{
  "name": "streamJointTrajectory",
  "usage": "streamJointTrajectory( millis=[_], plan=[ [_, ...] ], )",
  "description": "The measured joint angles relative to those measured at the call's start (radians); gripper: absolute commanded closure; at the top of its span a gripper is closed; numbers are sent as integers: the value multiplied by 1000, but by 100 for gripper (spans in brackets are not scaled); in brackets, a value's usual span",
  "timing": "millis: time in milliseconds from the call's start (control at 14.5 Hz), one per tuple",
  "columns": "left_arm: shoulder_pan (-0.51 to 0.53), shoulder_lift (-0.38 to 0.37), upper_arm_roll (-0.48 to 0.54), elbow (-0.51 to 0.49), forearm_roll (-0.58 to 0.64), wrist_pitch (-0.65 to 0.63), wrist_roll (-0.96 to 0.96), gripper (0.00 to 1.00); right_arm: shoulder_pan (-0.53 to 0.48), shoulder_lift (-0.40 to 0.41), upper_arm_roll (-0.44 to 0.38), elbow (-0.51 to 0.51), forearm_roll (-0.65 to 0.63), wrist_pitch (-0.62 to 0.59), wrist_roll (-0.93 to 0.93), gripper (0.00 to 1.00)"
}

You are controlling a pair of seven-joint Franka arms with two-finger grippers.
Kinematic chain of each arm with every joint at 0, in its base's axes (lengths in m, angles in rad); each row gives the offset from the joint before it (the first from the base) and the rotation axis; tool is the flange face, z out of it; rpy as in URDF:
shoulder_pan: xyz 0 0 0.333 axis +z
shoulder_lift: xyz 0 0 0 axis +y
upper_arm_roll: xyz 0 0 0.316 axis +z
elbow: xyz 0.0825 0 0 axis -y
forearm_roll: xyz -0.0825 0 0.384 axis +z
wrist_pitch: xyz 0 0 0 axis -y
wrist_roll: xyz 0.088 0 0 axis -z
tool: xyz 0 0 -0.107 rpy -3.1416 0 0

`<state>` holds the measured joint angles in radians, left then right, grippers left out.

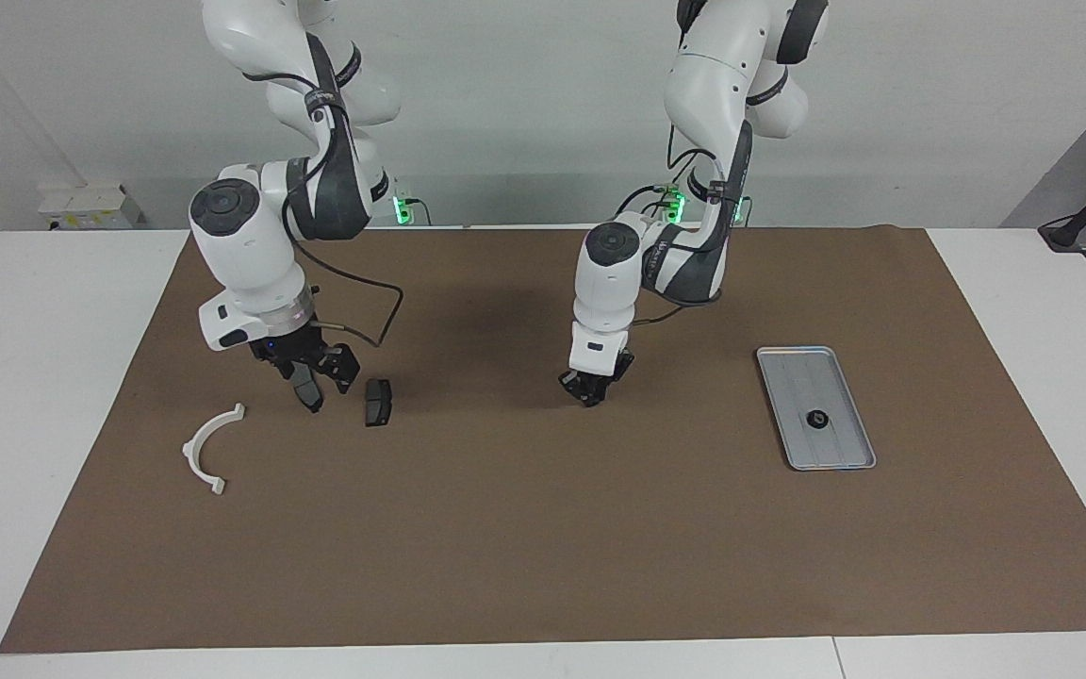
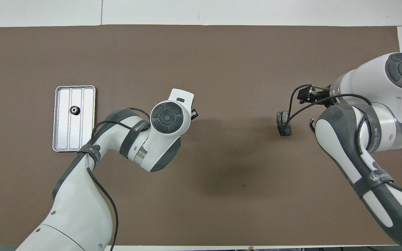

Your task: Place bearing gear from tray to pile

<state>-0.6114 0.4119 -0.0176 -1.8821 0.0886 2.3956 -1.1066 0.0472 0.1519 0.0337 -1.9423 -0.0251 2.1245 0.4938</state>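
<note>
The silver tray [image 1: 793, 443] [image 2: 60, 139] lies toward the left arm's end of the table. On it rests the small dark bearing gear [image 1: 816, 419] [image 2: 74, 110]. The pile is toward the right arm's end: a white half-ring bracket [image 1: 208, 443] and a dark brake pad [image 1: 377, 402] [image 2: 283, 122]. My left gripper [image 1: 590, 396] [image 2: 194, 113] hangs shut on something small low over the mat's middle, well apart from the tray. Between the bracket and the brake pad my right gripper [image 1: 326, 387] [image 2: 307, 94] is open well above the mat. In the overhead view the right arm hides the bracket.
A brown mat [image 1: 543, 547] covers most of the white table. Bare mat lies between the tray and the pile, and on the side away from the robots. Black stands [image 1: 1080, 222] sit at the table's corners nearest the robots.
</note>
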Motion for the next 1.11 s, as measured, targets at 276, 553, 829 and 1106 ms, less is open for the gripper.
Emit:
streamJointTrajectory(
  millis=[276, 553, 829, 1106],
  plan=[
    [0, 0, 1, 0, 2, 7, -1, 36, 39, 10, 1, -1, 0, 1, 115, 0],
    [0, 0, 2, 0, 12, 6, -1, 28, 57, 24, 2, -2, 0, 14, 201, 0],
    [1, 0, 5, 0, 15, -1, -1, 26, 84, 35, 3, -2, 0, 21, 259, 0],
    [18, -18, 11, 12, 18, -89, 51, 25, 98, 35, 3, -2, 0, 28, 290, 0]
  ],
)
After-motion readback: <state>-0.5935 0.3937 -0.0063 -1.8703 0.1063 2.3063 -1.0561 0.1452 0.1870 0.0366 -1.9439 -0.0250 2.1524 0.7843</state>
